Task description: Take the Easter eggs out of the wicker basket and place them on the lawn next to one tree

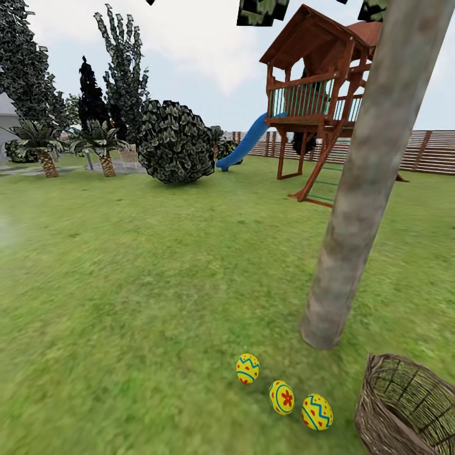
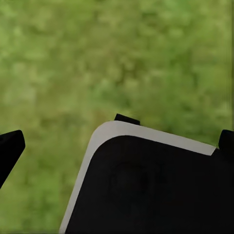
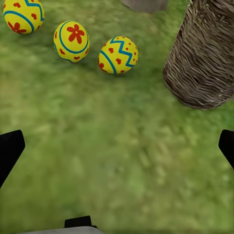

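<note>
Three yellow painted Easter eggs lie in a row on the lawn (image 1: 126, 303): one (image 1: 248, 368), a second (image 1: 282, 397) and a third (image 1: 317, 412), just in front of the thick pale tree (image 1: 354, 221). The wicker basket (image 1: 373, 411) stands upright right of them, and no egg shows in the part of its inside that I see. In the right wrist view the eggs (image 3: 71, 41) and basket (image 3: 204, 58) lie ahead of my right gripper (image 3: 119, 146), which is open and empty above bare grass. My left gripper (image 2: 119, 145) is open over grass.
A wooden playset (image 1: 322, 95) with a blue slide (image 1: 243, 142) stands behind the tree. A dark round bush (image 1: 174, 142) and short palms (image 1: 44, 148) are at the far left, and a slatted fence (image 1: 430, 151) runs along the back. A black, white-edged robot part (image 2: 146, 185) shows in the left wrist view.
</note>
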Controlling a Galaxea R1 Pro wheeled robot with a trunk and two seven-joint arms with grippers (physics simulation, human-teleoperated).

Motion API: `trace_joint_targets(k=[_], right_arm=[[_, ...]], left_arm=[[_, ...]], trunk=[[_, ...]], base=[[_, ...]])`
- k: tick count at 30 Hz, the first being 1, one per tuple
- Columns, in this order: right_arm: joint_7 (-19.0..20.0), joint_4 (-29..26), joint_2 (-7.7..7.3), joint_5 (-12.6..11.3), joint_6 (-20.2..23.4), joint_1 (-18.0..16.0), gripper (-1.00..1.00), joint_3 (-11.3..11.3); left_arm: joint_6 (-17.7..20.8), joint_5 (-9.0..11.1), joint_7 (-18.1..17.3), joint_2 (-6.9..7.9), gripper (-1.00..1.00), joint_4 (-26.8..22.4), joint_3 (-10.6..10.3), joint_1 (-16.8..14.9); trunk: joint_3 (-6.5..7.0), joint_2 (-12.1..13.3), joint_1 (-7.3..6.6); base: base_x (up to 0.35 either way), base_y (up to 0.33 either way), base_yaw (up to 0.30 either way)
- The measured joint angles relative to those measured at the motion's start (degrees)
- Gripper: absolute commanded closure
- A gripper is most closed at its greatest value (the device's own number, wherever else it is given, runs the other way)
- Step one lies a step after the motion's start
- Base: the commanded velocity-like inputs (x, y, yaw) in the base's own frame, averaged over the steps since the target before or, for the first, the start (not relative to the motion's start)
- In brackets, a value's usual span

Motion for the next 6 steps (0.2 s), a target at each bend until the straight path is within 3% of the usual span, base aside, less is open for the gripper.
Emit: trace_joint_targets(k=[6], right_arm=[[0.0, 0.0, 0.00, 0.0, 0.0, 0.0, -1.00, 0.0]], left_arm=[[0.0, -0.2, -0.1, -0.30, -1.00, -0.7, -0.1, 0.0]], trunk=[[0.00, 0.0, 0.00]], base=[[0.000, 0.000, 0.000]])
